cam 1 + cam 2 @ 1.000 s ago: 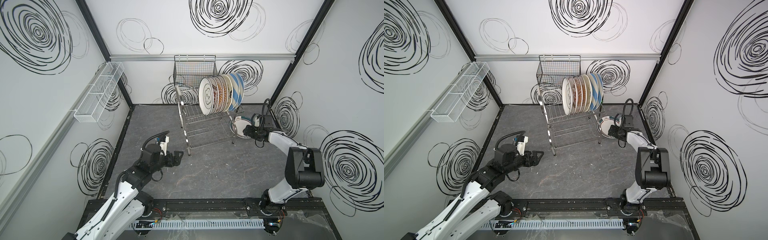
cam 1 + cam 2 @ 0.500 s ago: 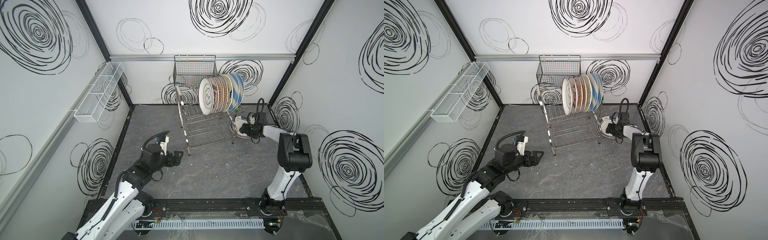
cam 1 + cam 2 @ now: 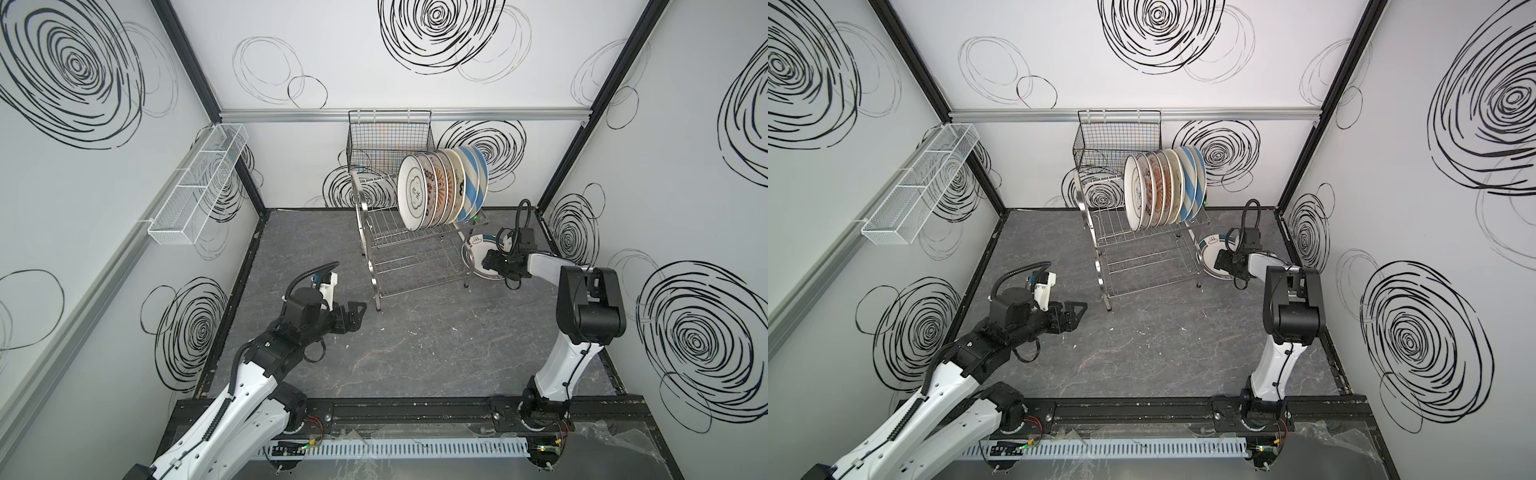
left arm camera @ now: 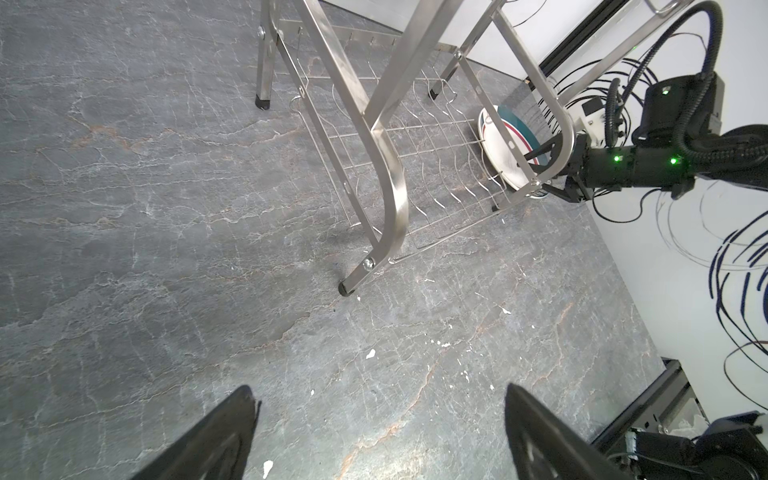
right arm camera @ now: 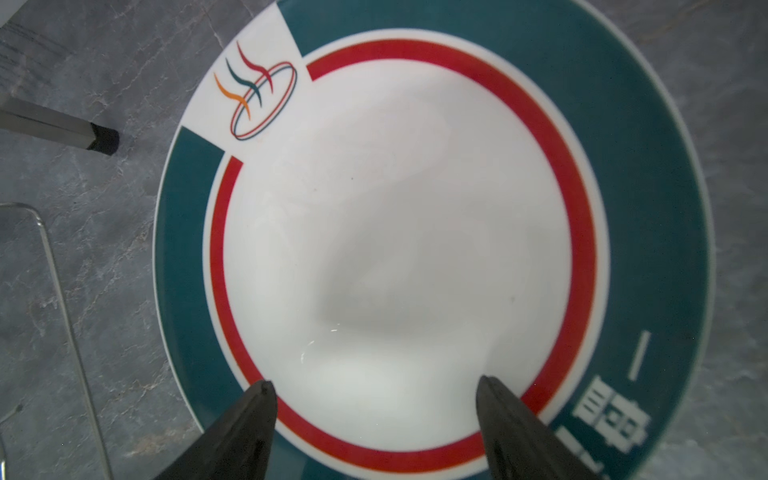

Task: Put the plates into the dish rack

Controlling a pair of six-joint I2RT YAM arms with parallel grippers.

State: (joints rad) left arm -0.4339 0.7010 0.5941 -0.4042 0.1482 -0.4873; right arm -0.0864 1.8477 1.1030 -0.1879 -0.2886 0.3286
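Seven plates [image 3: 440, 187] stand on edge in the top tier of the dish rack [image 3: 419, 270]. They're packed close, from a whitish one at the left end to the blue-striped pair at the right end.

One is out of the rack: the teal-rimmed plate [image 3: 476, 249] lies flat and face up on the table [image 3: 415, 353], just beside the rack's right-hand legs. And there's the right gripper [image 5: 376, 383], reaching in low over that plate from the right-wall side. Its jaws are spread wide with nothing clamped between them. The right wrist camera shows both fingertips [image 5: 257, 399] over the plate's near edge. One is on the red ring, the other by the white characters on the teal band. Whether they touch the china, I can't tell.

Across the way, the left gripper [image 4: 379, 390] hovers above bare table, out in front of the rack's front left leg and apart from it. Its jaws are wide open too, holding nothing. In both top views that arm points toward the rack.
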